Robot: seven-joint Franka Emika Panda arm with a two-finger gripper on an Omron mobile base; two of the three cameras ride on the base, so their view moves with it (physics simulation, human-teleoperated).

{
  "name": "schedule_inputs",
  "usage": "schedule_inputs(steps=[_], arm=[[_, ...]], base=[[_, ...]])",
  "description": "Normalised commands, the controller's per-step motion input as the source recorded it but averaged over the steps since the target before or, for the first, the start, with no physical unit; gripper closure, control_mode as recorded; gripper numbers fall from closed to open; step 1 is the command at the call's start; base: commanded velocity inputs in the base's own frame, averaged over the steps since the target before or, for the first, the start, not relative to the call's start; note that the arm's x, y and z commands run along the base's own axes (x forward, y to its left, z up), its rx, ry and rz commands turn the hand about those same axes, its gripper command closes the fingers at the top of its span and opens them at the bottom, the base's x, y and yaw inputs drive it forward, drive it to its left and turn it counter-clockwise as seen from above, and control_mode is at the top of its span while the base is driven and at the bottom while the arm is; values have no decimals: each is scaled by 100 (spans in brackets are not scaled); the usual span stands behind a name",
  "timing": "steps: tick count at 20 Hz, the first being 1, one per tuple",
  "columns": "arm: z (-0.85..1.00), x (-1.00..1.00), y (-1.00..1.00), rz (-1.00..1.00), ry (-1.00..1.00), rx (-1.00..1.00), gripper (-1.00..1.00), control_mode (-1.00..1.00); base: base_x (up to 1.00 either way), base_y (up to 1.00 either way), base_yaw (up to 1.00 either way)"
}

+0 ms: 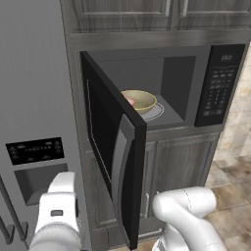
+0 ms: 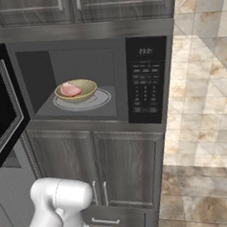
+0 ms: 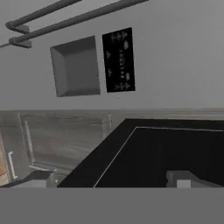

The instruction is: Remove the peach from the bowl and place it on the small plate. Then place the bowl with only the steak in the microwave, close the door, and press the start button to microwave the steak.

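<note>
The arm is folded low, its gripper [image 3: 111, 180] spread fully wide and empty, pointing at the outer face of the door [image 3: 166, 153], just ahead of the tips. The door stands ajar. Inside the microwave [image 2: 146, 79], the bowl [image 2: 78, 91] holds the steak [image 2: 70, 90].

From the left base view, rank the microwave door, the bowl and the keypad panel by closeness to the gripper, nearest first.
The gripper is open, by the door's outer face.
1. door: swung open, at left, right by the gripper.
2. bowl: inside the microwave, on the turntable, holding the steak.
3. keypad panel: far right.
</note>
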Motion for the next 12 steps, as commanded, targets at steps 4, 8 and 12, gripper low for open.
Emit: schedule_inputs(steps=[4, 8, 12], arm=[[-51, 100, 13, 0, 12, -18, -100, -100], [-33, 100, 0, 0, 16, -14, -100, -100], [-8, 73, -18, 0, 12, -8, -100, -100]], base=[[0, 0, 0], [0, 0, 0], [0, 0, 0]])
